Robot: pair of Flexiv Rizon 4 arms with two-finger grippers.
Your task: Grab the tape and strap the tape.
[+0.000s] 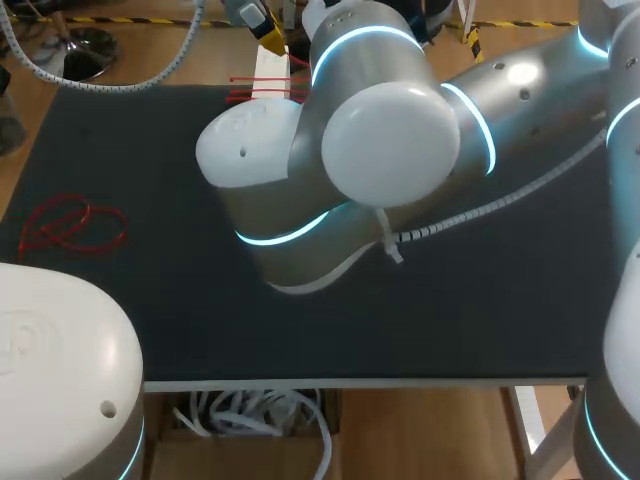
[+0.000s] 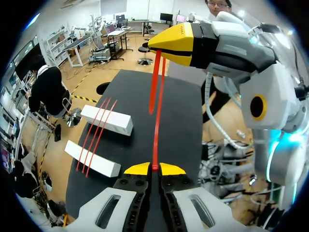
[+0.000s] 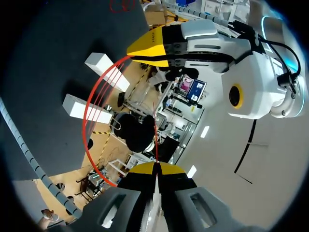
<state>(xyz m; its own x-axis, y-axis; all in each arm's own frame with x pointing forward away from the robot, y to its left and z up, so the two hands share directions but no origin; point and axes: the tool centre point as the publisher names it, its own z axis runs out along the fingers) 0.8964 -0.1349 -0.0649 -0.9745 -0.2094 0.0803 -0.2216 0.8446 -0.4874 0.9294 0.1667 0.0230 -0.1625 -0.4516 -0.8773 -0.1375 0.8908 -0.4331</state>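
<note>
A red strap [image 2: 155,121] is stretched in the air between my two grippers. In the left wrist view my left gripper [image 2: 154,167] is shut on one end, and my right gripper [image 2: 175,44], ahead of it, is shut on the other end. From the right wrist view, my right gripper [image 3: 155,166] pinches the strap [image 3: 89,121], which bows in an arc to my left gripper [image 3: 153,47]. In the head view my arms [image 1: 380,150] hide most of the strap; only a short piece shows by a yellow fingertip [image 1: 268,38] at the table's back.
Two white blocks [image 2: 107,120] [image 2: 91,158] lie side by side on the black table [image 2: 183,125], with three red strips [image 2: 96,133] across them. A loose tangle of red straps [image 1: 72,228] lies at the table's left. A ribbed cable [image 1: 480,212] hangs along my right arm.
</note>
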